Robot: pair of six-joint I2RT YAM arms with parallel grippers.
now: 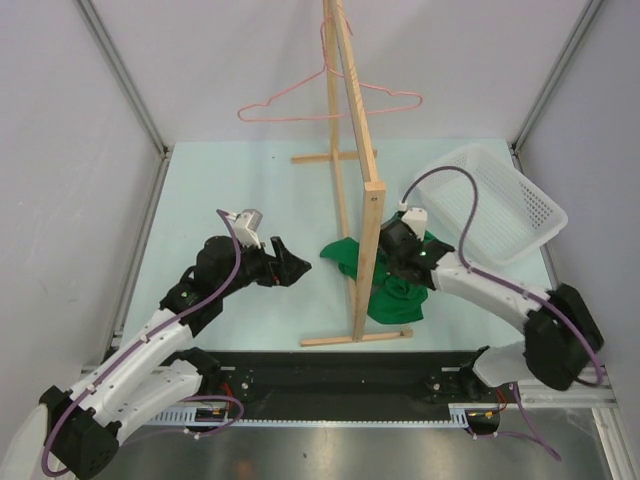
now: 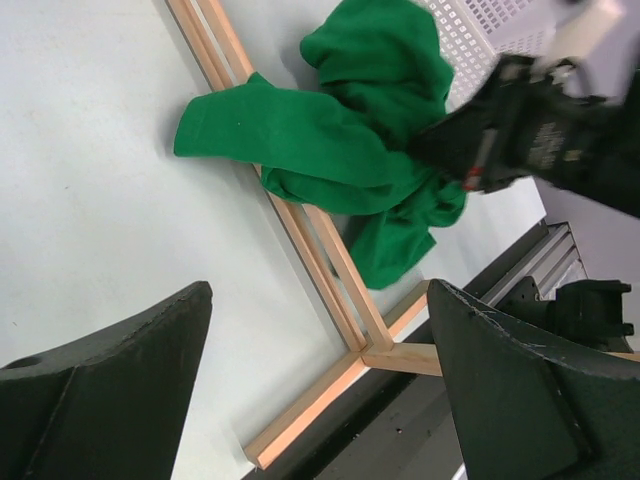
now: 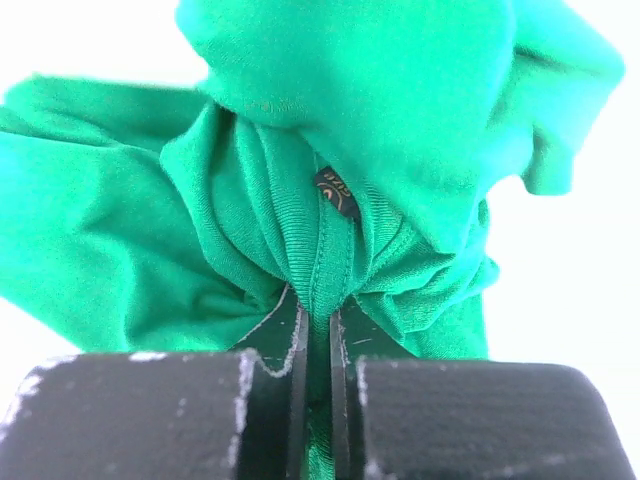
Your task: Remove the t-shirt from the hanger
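Pinching bunched green t-shirt (image 3: 400,120), right gripper (image 3: 318,330) clamped tight. Shirt lies crumpled at frame middle, over bottom bar of wooden rack (image 1: 370,250). Empty left gripper (image 2: 320,310) wide open, left of rack. Pink hanger (image 1: 285,118) bare on rack top, upper middle. White basket (image 1: 520,215) at right.

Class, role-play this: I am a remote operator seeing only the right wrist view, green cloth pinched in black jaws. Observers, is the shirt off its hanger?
Observer: Yes; the thin pink wire hanger hangs bare at the top of the tall light wooden rack.
Operator: Where does the shirt lie?
Observer: The crumpled bright green cloth t-shirt lies on the pale table, draped over the rack's bottom rail.
Operator: And the left arm?
Observer: The left gripper is left of the rack, jaws open, clear of the shirt.
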